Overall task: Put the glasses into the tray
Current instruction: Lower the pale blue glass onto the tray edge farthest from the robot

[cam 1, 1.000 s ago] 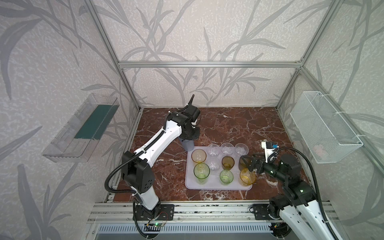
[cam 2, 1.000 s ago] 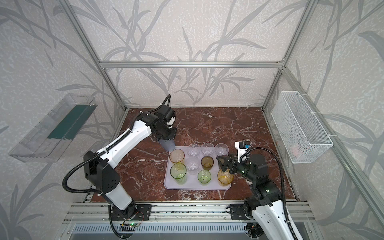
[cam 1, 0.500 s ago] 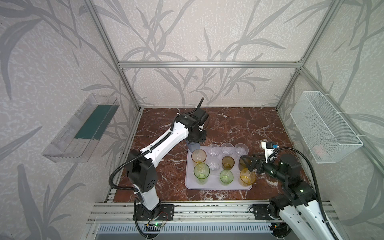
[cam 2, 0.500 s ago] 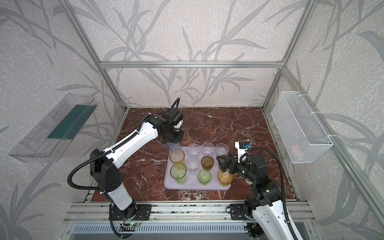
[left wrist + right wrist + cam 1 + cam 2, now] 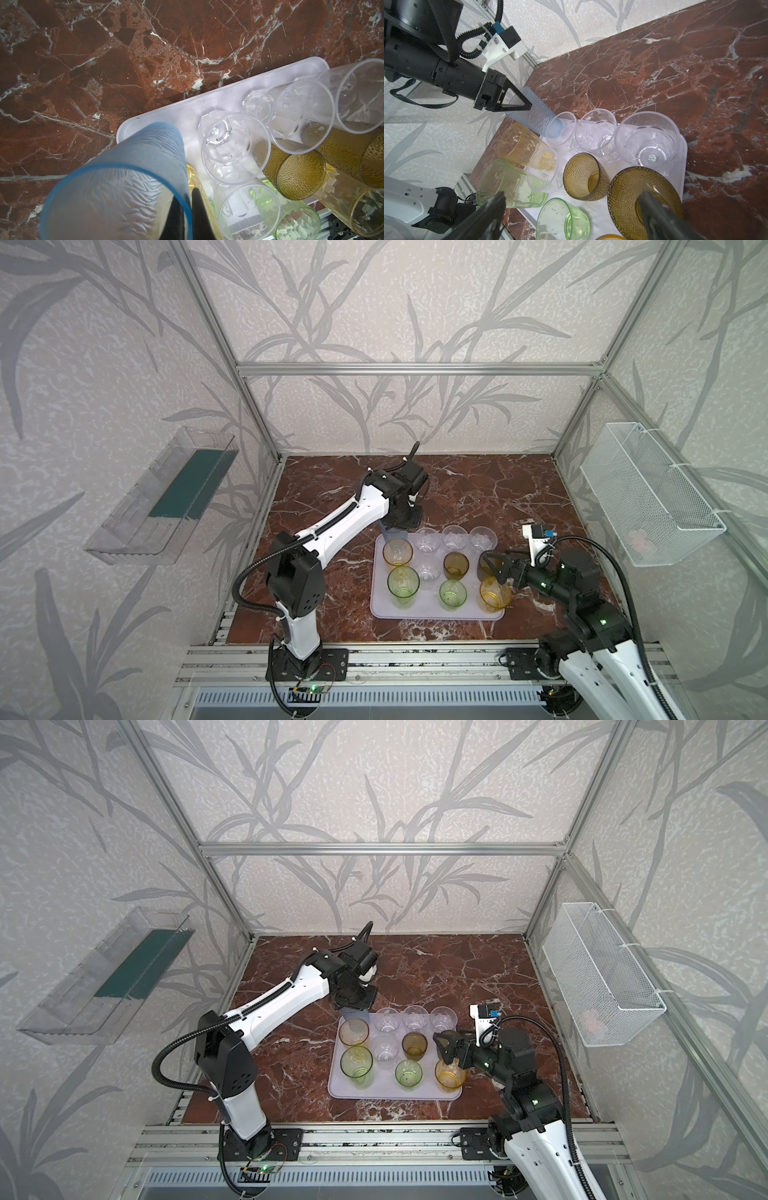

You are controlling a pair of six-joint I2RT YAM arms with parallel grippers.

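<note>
Ten glasses point(image 5: 456, 566) are standing in the lilac tray point(image 5: 424, 608); the left gripper point(image 5: 529, 106) is pinching the frosted blue tumbler point(image 5: 128, 176) by its rim — tilted over a tray corner — while the right gripper point(image 5: 572, 199) is gaping wide.

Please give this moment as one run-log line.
left gripper: shut on blue glass, tilted at tray corner | right gripper: open, empty, over dark olive glass

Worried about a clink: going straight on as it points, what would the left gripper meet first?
Probably a bare corner of the tray, reached by the blue-grey glass that the left gripper holds; the clear tumbler beside looks off that line, depth uncertain.
</note>
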